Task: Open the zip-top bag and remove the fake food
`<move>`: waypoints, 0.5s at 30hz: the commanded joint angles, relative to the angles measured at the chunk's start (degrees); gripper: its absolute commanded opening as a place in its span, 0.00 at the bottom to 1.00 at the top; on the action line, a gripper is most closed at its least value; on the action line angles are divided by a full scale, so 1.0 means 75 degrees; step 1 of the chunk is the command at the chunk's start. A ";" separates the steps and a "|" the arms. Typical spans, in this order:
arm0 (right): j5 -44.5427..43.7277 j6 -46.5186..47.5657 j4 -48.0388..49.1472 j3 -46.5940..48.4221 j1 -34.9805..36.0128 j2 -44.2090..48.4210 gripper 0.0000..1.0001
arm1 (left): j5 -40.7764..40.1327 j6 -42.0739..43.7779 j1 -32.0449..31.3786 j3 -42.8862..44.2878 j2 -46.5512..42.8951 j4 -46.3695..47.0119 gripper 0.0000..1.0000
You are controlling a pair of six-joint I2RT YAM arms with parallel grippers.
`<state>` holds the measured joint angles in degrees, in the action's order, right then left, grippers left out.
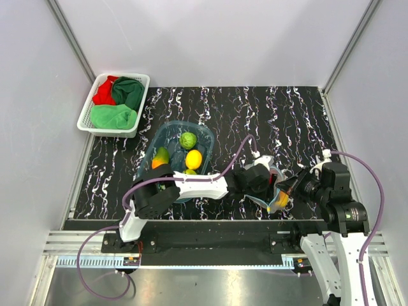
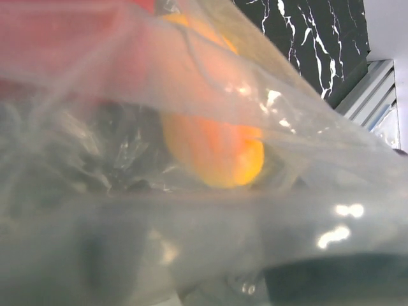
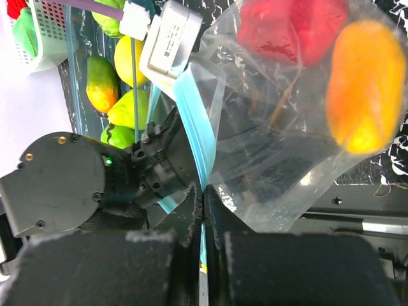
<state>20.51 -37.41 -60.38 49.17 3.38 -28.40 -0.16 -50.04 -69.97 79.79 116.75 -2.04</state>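
Observation:
The clear zip-top bag [image 3: 274,146] hangs at the table's near edge between the two arms, and shows in the top view too [image 1: 275,191]. My right gripper [image 3: 203,197] is shut on its teal zip strip [image 3: 194,127]. Inside the bag lie fake food pieces: a red one [image 3: 293,29] and an orange-yellow fruit [image 3: 363,89]. My left gripper [image 1: 258,178] is pressed against the bag's mouth from the left. Its camera looks through blurred plastic at the orange fruit [image 2: 217,146], and its own fingers are hidden.
A translucent blue tub [image 1: 167,134] left of the bag holds a green fruit [image 1: 187,139], a yellow one [image 1: 193,158] and a mango [image 1: 160,157]. A white basket [image 1: 141,83] with red and green cloths stands at the back left. The table's front rail runs just below the bag.

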 commanded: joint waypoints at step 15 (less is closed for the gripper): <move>0.4129 -0.0121 0.1956 -0.0368 0.0522 -0.1169 0.00 | -0.3316 -0.0359 -0.0115 -0.1755 -0.2627 -0.0617 0.74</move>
<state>36.40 -37.06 -54.89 48.07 5.48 -33.28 -15.05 -53.80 -71.05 69.12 106.28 -3.22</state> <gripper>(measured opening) 0.009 0.722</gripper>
